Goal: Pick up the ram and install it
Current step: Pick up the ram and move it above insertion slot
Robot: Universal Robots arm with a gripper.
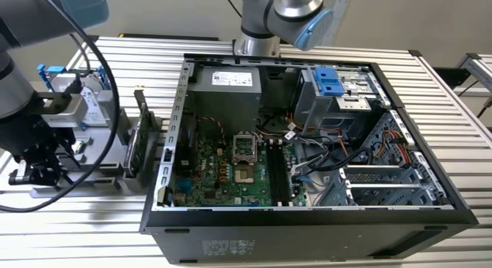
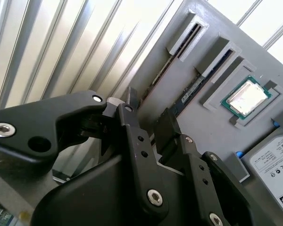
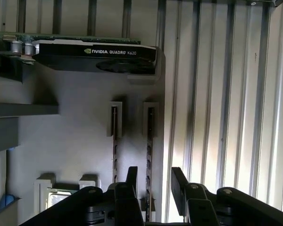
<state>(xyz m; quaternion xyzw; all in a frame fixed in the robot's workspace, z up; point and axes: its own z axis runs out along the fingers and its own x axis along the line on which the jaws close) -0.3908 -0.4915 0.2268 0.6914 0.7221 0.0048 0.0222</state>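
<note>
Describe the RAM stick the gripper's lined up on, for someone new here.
Find the grey plastic parts tray lying on the slatted metal table. Two thin dark sticks stand on edge in parallel slots there; the ram is the one nearest the tray's table-side edge, in line with the open gripper, unlike its neighbour stick.

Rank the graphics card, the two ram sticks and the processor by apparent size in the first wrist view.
Graphics card, largest.
One ram stick and other ram stick: alike, no ranking.
Processor, smallest, but partly hidden behind the gripper.
</note>
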